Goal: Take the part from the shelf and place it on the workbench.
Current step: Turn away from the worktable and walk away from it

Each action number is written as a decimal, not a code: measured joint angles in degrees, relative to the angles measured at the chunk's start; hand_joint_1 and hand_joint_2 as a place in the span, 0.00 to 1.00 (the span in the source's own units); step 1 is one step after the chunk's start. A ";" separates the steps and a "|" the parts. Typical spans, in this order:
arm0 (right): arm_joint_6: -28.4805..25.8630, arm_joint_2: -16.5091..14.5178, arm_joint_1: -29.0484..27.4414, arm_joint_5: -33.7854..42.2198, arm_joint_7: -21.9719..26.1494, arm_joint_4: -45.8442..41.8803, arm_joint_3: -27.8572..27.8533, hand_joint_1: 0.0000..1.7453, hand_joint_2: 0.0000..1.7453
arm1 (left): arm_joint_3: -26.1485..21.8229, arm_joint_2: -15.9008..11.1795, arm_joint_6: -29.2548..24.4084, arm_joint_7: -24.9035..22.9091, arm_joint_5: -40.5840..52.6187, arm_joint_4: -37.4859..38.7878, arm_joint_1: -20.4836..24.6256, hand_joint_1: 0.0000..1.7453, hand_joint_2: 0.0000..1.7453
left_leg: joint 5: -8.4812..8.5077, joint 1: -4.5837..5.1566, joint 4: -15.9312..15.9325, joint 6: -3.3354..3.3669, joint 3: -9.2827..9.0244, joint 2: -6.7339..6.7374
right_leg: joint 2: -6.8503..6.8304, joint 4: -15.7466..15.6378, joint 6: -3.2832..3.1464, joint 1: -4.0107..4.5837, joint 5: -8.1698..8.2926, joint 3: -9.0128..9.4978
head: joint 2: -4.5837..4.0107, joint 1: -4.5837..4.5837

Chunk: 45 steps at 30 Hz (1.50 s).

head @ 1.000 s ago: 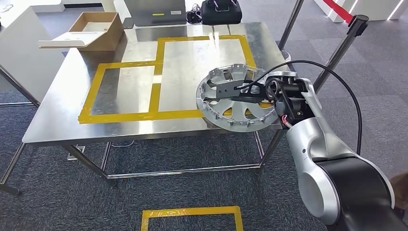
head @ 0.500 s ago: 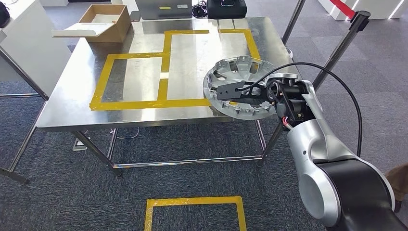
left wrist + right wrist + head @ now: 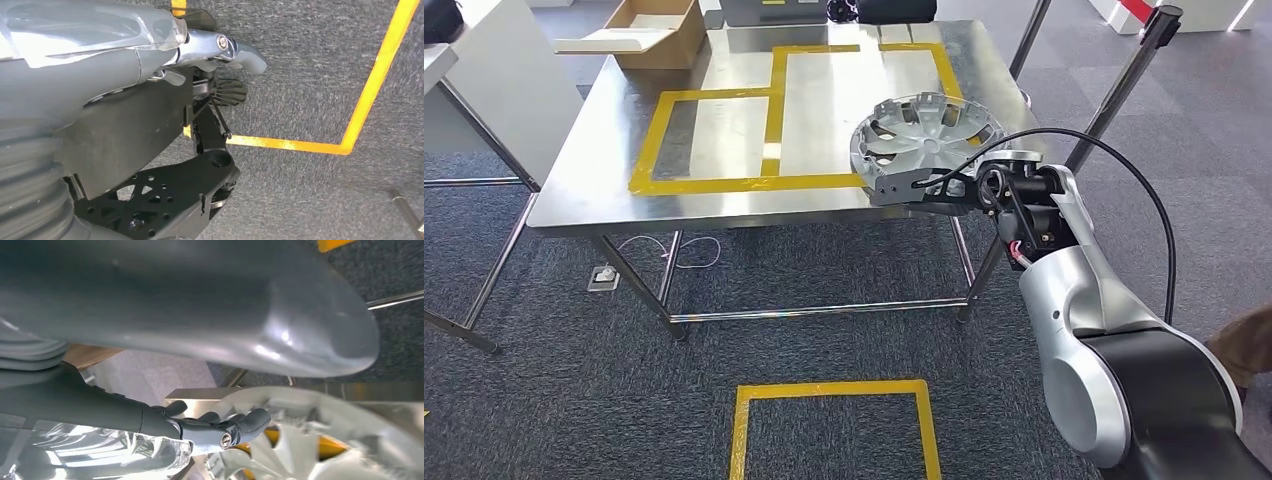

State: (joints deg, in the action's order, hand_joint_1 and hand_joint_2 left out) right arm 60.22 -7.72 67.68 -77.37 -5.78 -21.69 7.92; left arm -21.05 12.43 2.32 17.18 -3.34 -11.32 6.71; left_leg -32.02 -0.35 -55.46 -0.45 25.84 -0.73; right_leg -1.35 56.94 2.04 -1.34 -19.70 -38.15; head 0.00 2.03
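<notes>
Over the tabletop's [image 3: 724, 205] near right corner, the right hand [image 3: 924, 185] is drawing back from the silver wheel cover [image 3: 924, 130] and leaving it on the steel surface, indicating placement is done.

The workbench [image 3: 724, 205] fills the upper middle of the head view, with taped outlines [image 3: 714, 182] across its top. The part [image 3: 924, 135] sits at the bench's right side, over its near right corner, lying flat. The right hand [image 3: 929, 188] is at the part's near rim from the lower right, its arm running down to the lower right corner of the frame. A cardboard box [image 3: 659, 30] stands on the bench's far left corner, at upper left. A taped square [image 3: 834, 390] lies on the floor at bottom centre, in front of the bench. A post [image 3: 1124, 85] stands at upper right, beside the bench.
</notes>
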 joint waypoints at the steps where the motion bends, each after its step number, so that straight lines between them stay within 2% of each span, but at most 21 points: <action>1: 0.00 0.03 -0.01 0.00 0.02 0.02 -0.03 0.00 0.00 | 0.00 0.03 0.01 0.00 0.01 0.02 -0.09 0.00 1.00 | 0.42 -0.02 -0.03 0.59 0.58 0.05 | -0.01 -0.23 0.39 -0.13 0.43 -0.22 | 0.00 0.01; 3: 0.00 0.13 0.01 -0.08 0.11 0.06 -0.17 0.00 0.00 | -0.01 0.08 0.08 0.00 0.08 0.05 -0.20 0.00 1.00 | 1.80 -0.06 -0.03 1.88 1.91 0.19 | 0.22 1.15 0.93 -0.29 -1.75 -1.29 | 0.00 -0.13; 6: 0.00 0.36 -0.02 -0.24 0.25 0.13 -0.48 0.00 0.00 | -0.01 0.13 0.29 0.00 0.27 0.07 -0.18 0.00 1.00 | 4.14 0.17 -0.08 2.96 4.42 0.28 | 0.68 11.19 1.21 -0.17 -10.06 -4.10 | 0.00 -0.45; 7: 0.00 0.45 -0.09 -0.26 0.26 0.16 -0.54 0.00 0.00 | 0.00 0.14 0.34 0.00 0.33 0.06 -0.14 0.00 1.00 | 4.87 0.35 -0.16 3.08 5.33 0.27 | 0.76 14.78 1.19 -0.11 -11.30 -4.58 | 0.00 -0.46; 9: 0.00 0.61 -0.23 -0.29 0.28 0.24 -0.64 0.00 0.00 | 0.01 0.14 0.59 -0.03 0.44 0.05 -0.02 0.00 1.00 | 6.12 0.73 -0.45 3.19 7.10 0.26 | 0.84 17.03 0.76 0.05 -10.04 -3.06 | 0.00 -0.47; 11: 0.00 0.72 -0.19 -0.33 0.28 0.26 -0.72 0.00 0.00 | 0.02 0.21 1.08 -0.15 0.50 0.04 0.20 0.00 1.00 | 7.12 1.03 -0.85 3.16 8.50 0.26 | 0.83 11.33 -0.24 0.46 -7.95 2.36 | 0.00 -0.45; 13: 0.00 0.75 0.02 -0.34 0.28 0.24 -0.81 0.00 0.00 | 0.02 0.31 1.37 -0.30 0.51 0.01 0.37 0.00 1.00 | 7.94 1.28 -1.18 2.83 9.36 0.30 | 0.69 3.32 -1.08 0.97 -8.64 8.01 | 0.00 -0.39; 15: 0.00 0.86 0.10 -0.29 0.29 0.25 -0.92 0.00 0.00 | 0.02 0.30 1.38 -0.36 0.52 -0.02 0.43 0.00 1.00 | 8.83 1.26 -1.25 2.20 9.82 0.41 | 0.59 -0.13 -1.56 1.37 -9.50 9.84 | 0.00 -0.39; 17: 0.00 1.04 0.01 -0.10 0.45 0.29 -1.04 0.00 0.00 | 0.02 0.20 1.37 -0.37 0.52 -0.03 0.46 0.00 1.00 | 8.79 1.10 -1.46 1.50 10.38 0.44 | 0.46 -0.39 -2.25 1.26 -8.60 9.16 | 0.00 -0.44; 20: 0.00 1.15 -0.43 0.25 0.85 0.35 -1.31 0.00 0.00 | 0.03 0.11 1.33 -0.38 0.52 -0.06 0.70 0.00 1.00 | 2.30 0.75 -7.19 0.47 12.45 0.44 | 0.18 -0.57 -3.12 0.90 -6.49 7.03 | 0.00 -0.15; 22: 0.00 1.23 -1.35 0.26 0.96 0.44 -1.50 0.00 0.00 | 0.05 0.07 1.33 -0.44 0.58 -0.07 0.95 0.00 0.50 | -1.80 0.35 -14.24 -0.05 13.79 0.47 | 0.16 -0.52 -3.10 0.89 -5.06 5.22 | 0.00 -0.06; 24: 0.00 1.34 -2.57 0.25 0.96 0.55 -1.62 0.00 0.00 | 0.09 0.02 1.32 -0.51 0.65 -0.07 1.03 0.00 0.00 | -0.86 -0.03 -17.31 -0.37 13.01 0.52 | 0.13 -0.43 -2.79 0.83 -3.75 3.42 | 0.00 -0.06; 27: 0.01 1.61 -3.80 0.63 0.90 0.60 -2.11 0.00 0.00 | 0.12 -0.04 1.21 -0.14 0.60 -0.07 0.74 0.00 0.00 | 2.41 -0.45 -9.44 -0.54 5.93 0.42 | 0.16 0.04 -1.93 0.69 -2.08 1.03 | 0.00 -0.02; 29: 0.02 1.92 -4.46 1.18 0.97 0.60 -2.56 0.00 0.00 | 0.12 -0.06 1.28 0.44 0.55 -0.06 0.42 0.00 0.00 | 0.78 -0.37 -2.73 -0.20 1.59 0.21 | 0.15 0.38 -1.13 0.74 -1.12 0.13 | 0.00 -0.04; 30: 0.02 2.08 -4.96 1.55 1.12 0.60 -2.82 0.00 0.00 | 0.11 -0.07 1.41 0.72 0.53 -0.05 0.27 0.00 0.00 | 0.01 -0.20 -1.08 0.12 0.82 0.15 | 0.12 0.31 -0.74 0.72 -0.67 -0.01 | 0.00 -0.05; 33: 0.02 2.58 -7.25 3.00 1.79 0.60 -3.96 0.00 0.00 | 0.10 -0.07 1.93 1.38 0.40 -0.04 -0.13 0.00 0.00 | 0.88 -0.06 -0.55 1.72 1.53 0.21 | 0.18 0.36 0.39 0.33 -0.46 -0.38 | 0.00 -0.12; 35: 0.02 3.14 -9.14 4.26 2.27 0.63 -5.02 0.00 0.00 | 0.09 -0.05 2.04 1.60 0.29 -0.04 -0.28 0.00 0.00 | 1.96 -0.15 -0.48 2.61 2.25 0.29 | 0.53 5.07 0.82 0.24 -3.98 -2.40 | 0.00 -0.31; 37: 0.02 3.74 -11.87 5.82 2.94 0.74 -6.43 0.00 0.00 | 0.07 -0.06 2.33 1.87 0.07 -0.04 -0.55 0.00 0.00 | 2.77 -0.03 -0.56 2.95 3.11 0.20 | 0.82 13.11 1.02 0.28 -8.40 -5.19 | 0.00 -0.46; 39: 0.02 4.22 -15.26 7.34 3.59 0.90 -7.93 0.00 0.00 | 0.02 -0.09 2.85 2.22 -0.20 -0.04 -0.83 0.00 0.00 | 3.28 0.14 -0.65 3.02 3.73 0.07 | 0.93 16.58 0.88 0.29 -9.64 -5.40 | 0.00 -0.52; 43: 0.02 4.93 -20.94 11.08 4.83 1.10 -11.31 0.00 1.00 | -0.14 -0.05 3.56 2.71 -0.73 -0.04 -0.93 0.00 0.00 | 3.48 0.68 -0.83 2.77 4.12 0.14 | 0.73 3.30 -0.67 0.76 -5.76 3.60 | 0.00 -0.54; 45: 0.02 5.22 -23.72 13.02 5.59 1.23 -13.26 0.00 1.00 | -0.27 -0.07 3.94 2.88 -0.84 -0.04 -1.02 0.00 0.00 | 3.37 0.89 -1.03 2.49 4.36 0.17 | 0.54 0.16 -0.99 1.03 -5.53 5.25 | 0.00 -0.49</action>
State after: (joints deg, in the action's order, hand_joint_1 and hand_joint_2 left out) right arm 60.24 -2.50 43.96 -64.35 -0.18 -20.45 -5.34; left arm -21.32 12.36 6.26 20.06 -4.18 -11.36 5.69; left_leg -28.65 0.54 -56.48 2.05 30.20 -0.56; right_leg -0.81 57.11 1.05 -0.31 -25.23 -32.90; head 0.00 1.54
